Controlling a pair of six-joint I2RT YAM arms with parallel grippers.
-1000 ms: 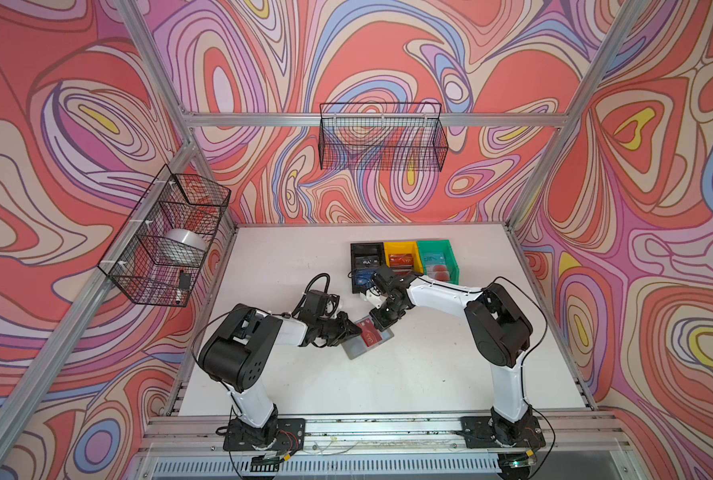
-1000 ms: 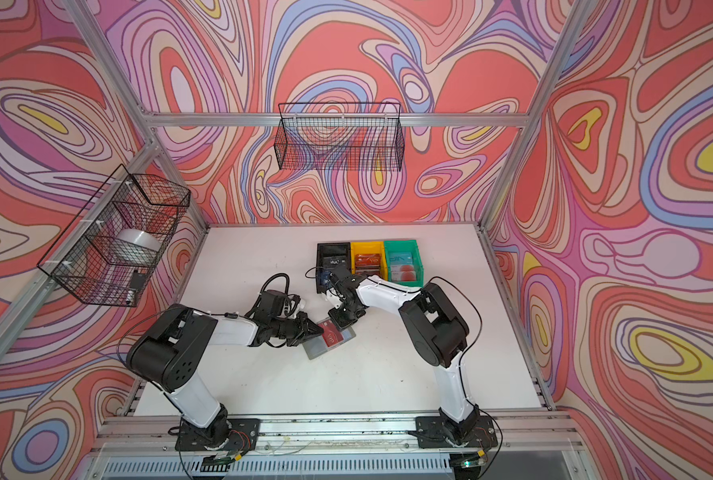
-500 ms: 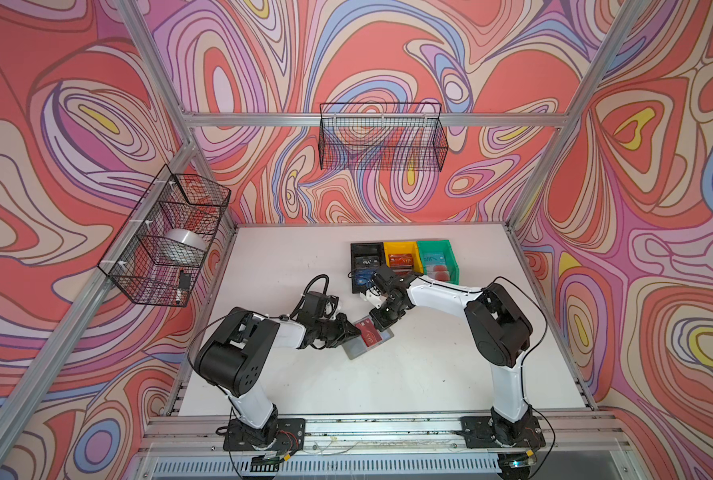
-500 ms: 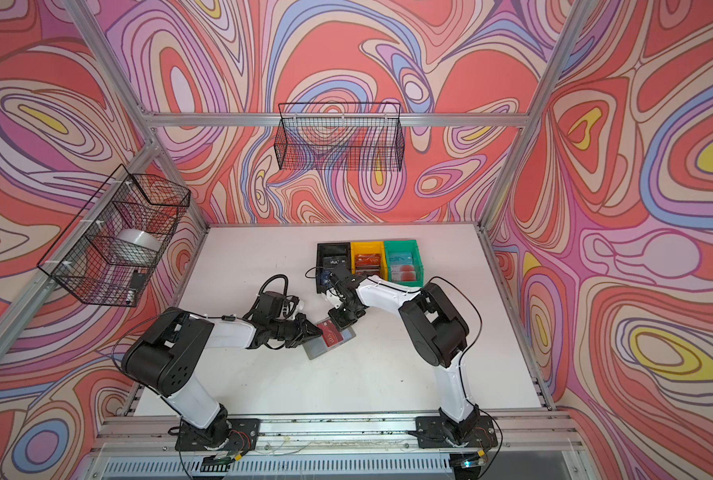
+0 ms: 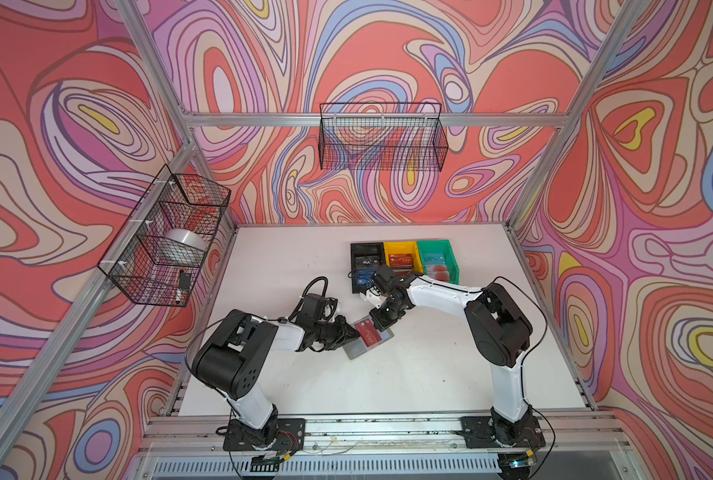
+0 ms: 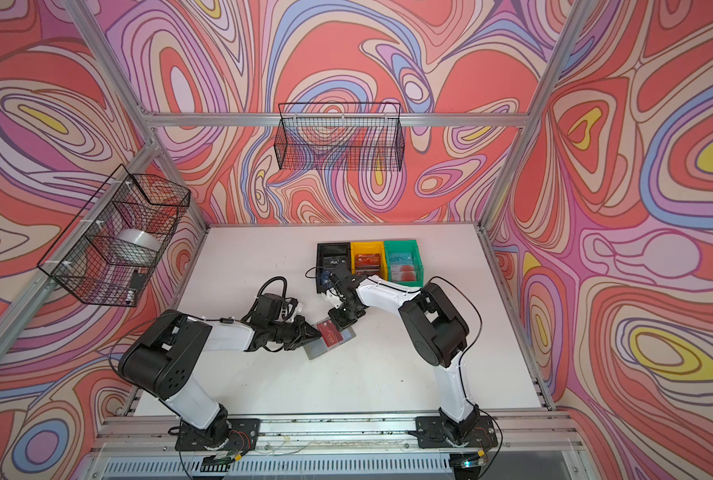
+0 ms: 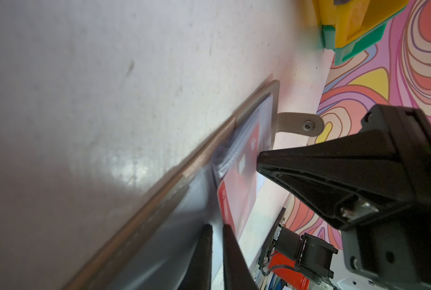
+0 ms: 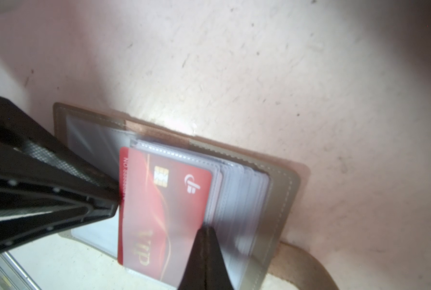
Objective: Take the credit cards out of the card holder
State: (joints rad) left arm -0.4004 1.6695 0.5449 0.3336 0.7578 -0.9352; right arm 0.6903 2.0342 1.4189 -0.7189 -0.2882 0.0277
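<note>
The grey card holder [image 5: 356, 351] [image 6: 316, 352] lies open on the white table, its clear sleeves [image 8: 237, 195] fanned and its tab [image 7: 299, 124] sticking out. A red VIP credit card [image 5: 372, 333] [image 6: 332, 333] [image 8: 164, 200] pokes a little way out of one sleeve. My left gripper [image 5: 353, 332] [image 6: 316, 332] [image 7: 217, 227] is slightly open at that card's protruding edge. My right gripper [image 5: 377, 322] [image 6: 338, 322] [image 8: 205, 229] is shut with nothing in it. Its tip presses down on the sleeves beside the card's other end.
Behind the holder stand a black bin [image 5: 353, 266], a yellow bin [image 5: 400, 243] and a green bin [image 5: 433, 242], each with cards inside. One wire basket [image 5: 381, 137] hangs on the back wall and another [image 5: 167, 237] on the left wall.
The left arm's elbow has shifted slightly to the left. Both grippers, the card holder and the red card stay where they were.
</note>
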